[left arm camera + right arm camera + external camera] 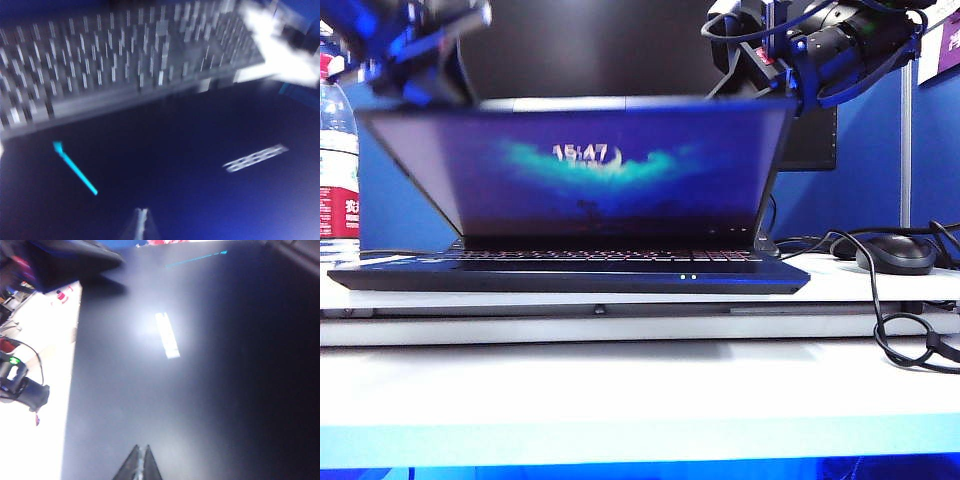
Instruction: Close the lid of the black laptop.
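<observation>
The laptop sits on the white worktop, its base flat and two small white lights on the front edge. The lid leans well forward over the keys, screen lit blue with a white clock, and is blurred.

The left gripper is at the lid's upper left corner in the exterior view; its wrist view shows the jaws pressed together, tips over the lid's dark back, though contact cannot be told through the blur. A keyboard lies beyond the lid.

The right gripper is at the lid's upper right corner, jaws likewise together over the plain dark back.

A mouse rests right of the laptop, a water bottle to its left, and a monitor behind.
</observation>
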Available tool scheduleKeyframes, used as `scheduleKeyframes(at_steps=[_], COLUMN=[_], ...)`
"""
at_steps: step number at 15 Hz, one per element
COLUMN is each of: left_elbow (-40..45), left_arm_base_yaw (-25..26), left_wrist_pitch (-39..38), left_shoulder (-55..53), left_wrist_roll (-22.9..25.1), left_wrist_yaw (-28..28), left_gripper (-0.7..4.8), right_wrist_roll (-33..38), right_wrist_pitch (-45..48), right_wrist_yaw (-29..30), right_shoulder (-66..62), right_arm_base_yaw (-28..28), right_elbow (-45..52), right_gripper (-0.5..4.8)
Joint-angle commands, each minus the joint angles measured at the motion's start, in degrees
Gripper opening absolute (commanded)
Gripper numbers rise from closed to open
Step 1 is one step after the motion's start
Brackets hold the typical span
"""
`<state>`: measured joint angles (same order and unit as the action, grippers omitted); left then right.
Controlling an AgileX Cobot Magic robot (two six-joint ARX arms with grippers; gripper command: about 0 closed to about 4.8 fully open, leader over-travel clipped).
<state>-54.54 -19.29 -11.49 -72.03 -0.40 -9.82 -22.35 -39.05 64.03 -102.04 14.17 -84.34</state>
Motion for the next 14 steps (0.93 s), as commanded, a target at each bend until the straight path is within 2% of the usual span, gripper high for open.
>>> scheduleKeyframes(at_steps=[1,3,6,14], left_elbow=[0.04,0.11,0.13,0.13], left_arm_base_yaw=[-0.09,-0.11,-0.11,-0.11], left_wrist_pitch=[-3.72,-4.39,-4.50,-4.87], left_shoulder=[-2.25,-3.08,-3.43,-3.87], left_wrist_roll=[0.74,0.94,0.94,1.07], left_wrist_yaw=[-0.52,-0.48,-0.48,-0.90], left_gripper=[-0.05,-0.05,-0.05,-0.05], right_wrist_roll=[-0.42,-0.50,-2.14,-2.29], right_wrist_pitch=[-1.09,-2.14,-4.79,-2.12], right_wrist_yaw=[0.13,-0.24,-5.92,-6.69], right_shoulder=[0.24,0.24,0.20,0.20], right_arm_base_yaw=[0.11,0.11,0.13,0.15], right_elbow=[-0.11,-0.04,0.31,8.92], right_gripper=[-0.02,-0.02,-0.01,-0.02])
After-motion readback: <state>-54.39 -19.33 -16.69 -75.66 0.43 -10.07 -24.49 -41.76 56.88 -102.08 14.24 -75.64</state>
